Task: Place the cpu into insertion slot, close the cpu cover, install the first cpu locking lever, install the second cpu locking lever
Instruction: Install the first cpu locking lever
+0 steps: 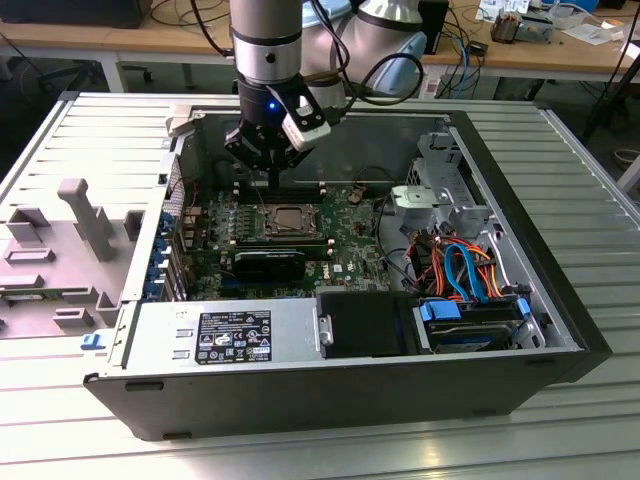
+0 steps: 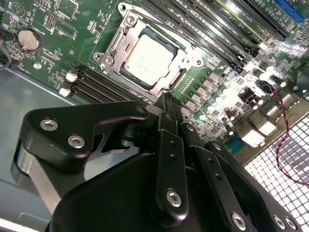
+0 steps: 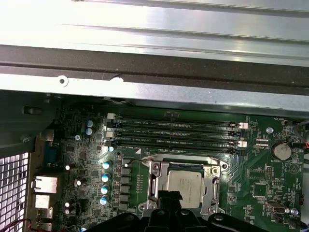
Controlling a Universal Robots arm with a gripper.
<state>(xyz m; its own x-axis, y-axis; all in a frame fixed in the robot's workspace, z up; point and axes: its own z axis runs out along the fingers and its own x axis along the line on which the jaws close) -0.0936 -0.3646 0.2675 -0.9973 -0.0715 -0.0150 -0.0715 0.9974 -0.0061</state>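
The cpu (image 2: 147,58) lies flat in the insertion slot (image 2: 126,20) on the green board, silver top up. The cpu cover (image 2: 182,60) is down around it, framing the chip. A thin wire locking lever (image 2: 166,30) runs along the slot's side next to the memory slots. In the first wrist view the cpu (image 3: 186,186), cover (image 3: 211,186) and lever (image 3: 181,158) show the same. My gripper (image 2: 165,100) hangs above the slot's edge, fingers together and holding nothing. In the exterior view the gripper (image 1: 276,180) is just behind the cpu (image 1: 290,219).
Long black memory slots (image 3: 174,133) lie beside the socket. A black heatsink-like block (image 1: 270,264) sits in front of it. The case wall (image 3: 154,92) rises behind the board. Drive cables (image 1: 462,268) and a power supply (image 1: 225,335) fill the case's front.
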